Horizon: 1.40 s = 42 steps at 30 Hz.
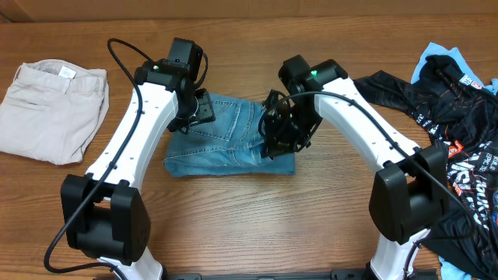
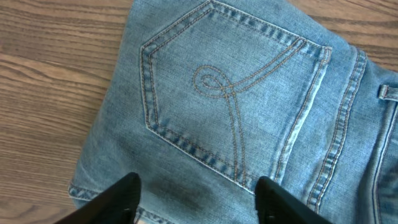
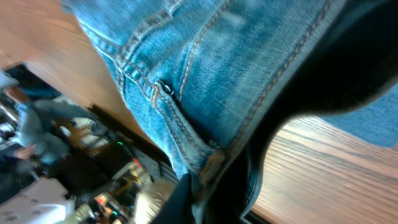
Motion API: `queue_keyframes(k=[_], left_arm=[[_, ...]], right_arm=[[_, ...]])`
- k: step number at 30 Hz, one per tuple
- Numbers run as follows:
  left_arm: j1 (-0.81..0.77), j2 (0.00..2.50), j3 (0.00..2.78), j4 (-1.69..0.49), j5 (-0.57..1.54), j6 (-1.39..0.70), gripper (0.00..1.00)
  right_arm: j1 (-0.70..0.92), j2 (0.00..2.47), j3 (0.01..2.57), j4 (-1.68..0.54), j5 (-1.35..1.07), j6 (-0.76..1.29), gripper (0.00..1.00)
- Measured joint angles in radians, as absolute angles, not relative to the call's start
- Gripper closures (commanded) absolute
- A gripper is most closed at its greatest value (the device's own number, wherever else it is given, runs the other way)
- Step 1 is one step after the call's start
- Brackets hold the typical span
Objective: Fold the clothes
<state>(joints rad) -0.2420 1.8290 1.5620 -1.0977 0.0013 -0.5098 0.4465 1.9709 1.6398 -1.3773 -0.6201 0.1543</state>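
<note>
Light-blue jeans [image 1: 229,144] lie folded, stitched pocket [image 2: 230,93] up.

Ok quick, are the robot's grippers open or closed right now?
Left gripper: open, holding nothing.
Right gripper: closed on the jeans.

One jeans [image 1: 226,144]; one beige trousers [image 1: 50,109]; one black jersey [image 1: 459,148]; two arms [image 1: 128,132] [image 1: 366,124]

the jersey's [image 1: 467,132] white print cannot be read.
</note>
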Motion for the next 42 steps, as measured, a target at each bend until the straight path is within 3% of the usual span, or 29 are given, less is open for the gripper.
queue_keyframes(k=[20, 26, 31, 40, 42], left_arm=[[-0.242, 1.881, 1.562, -1.054, 0.035, -0.509, 0.34], [-0.255, 1.988, 1.562, -1.065, 0.102, -0.507, 0.37], [-0.279, 2.058, 1.561, -1.058, 0.147, -0.505, 0.36], [-0.315, 2.139, 1.561, -1.054, 0.15, -0.502, 0.45], [-0.315, 2.14, 1.561, -1.058, 0.15, -0.502, 0.45]], right_arm=[[0.451, 1.972, 1.885, -1.472, -0.231, 0.097, 0.96], [0.451, 1.972, 1.771, -1.51, -0.043, 0.131, 0.95], [0.421, 1.972, 1.596, -1.382, 0.031, 0.143, 0.92], [0.357, 1.972, 1.427, -1.182, 0.109, 0.181, 0.92], [0.338, 1.972, 1.42, -1.147, 0.113, 0.188, 0.86]])
